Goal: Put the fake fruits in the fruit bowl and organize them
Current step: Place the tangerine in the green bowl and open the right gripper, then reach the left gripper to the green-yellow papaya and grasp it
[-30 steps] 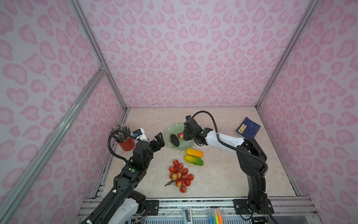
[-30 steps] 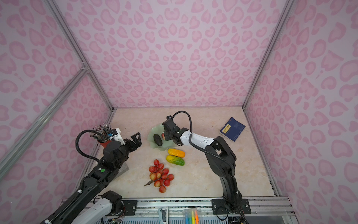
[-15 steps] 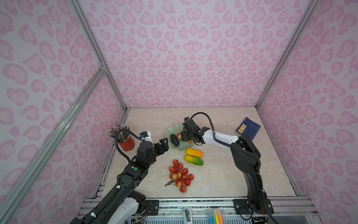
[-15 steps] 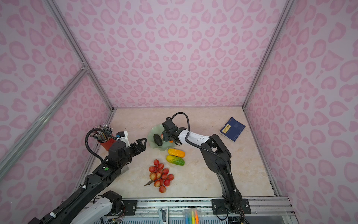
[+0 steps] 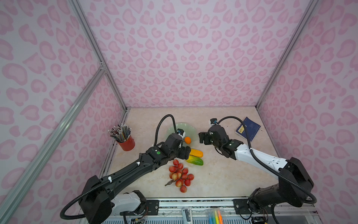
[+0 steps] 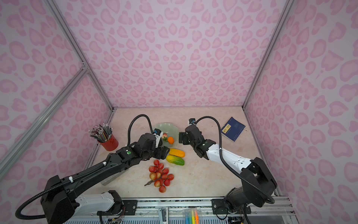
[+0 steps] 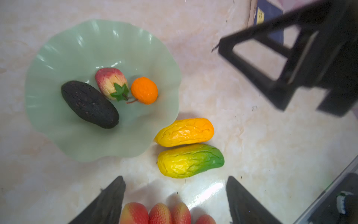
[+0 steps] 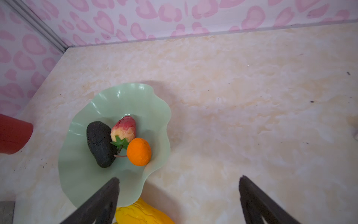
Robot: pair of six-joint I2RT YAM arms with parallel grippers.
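- The fruit bowl (image 7: 58, 124) sits on the table and holds three pieces: the dark oval fruit (image 7: 89, 104), the strawberry (image 7: 111, 83) and the small orange (image 7: 144, 90), all close together near its middle.
- The yellow-orange fruit (image 7: 185, 132) lies just outside the bowl's rim, with the yellow-green fruit (image 7: 190, 160) touching its side. The grape bunch (image 5: 180, 175) lies apart, nearer the robot's base.
- The left gripper (image 7: 175, 201) hangs above the two long fruits with its fingers apart and nothing between them.
- The right gripper (image 8: 178, 201) stands beside the bowl, fingers wide apart and empty.
- Judgement: the step in hand is the left arm's pickup of a long fruit. The fingers should straddle its narrow width at mid-length.
- Risk: the two fruits touch, so one finger must enter the seam between them or the neighbour will roll.
- The free space in the bowl lies toward the rim; a low release there would spare the three pieces already placed.
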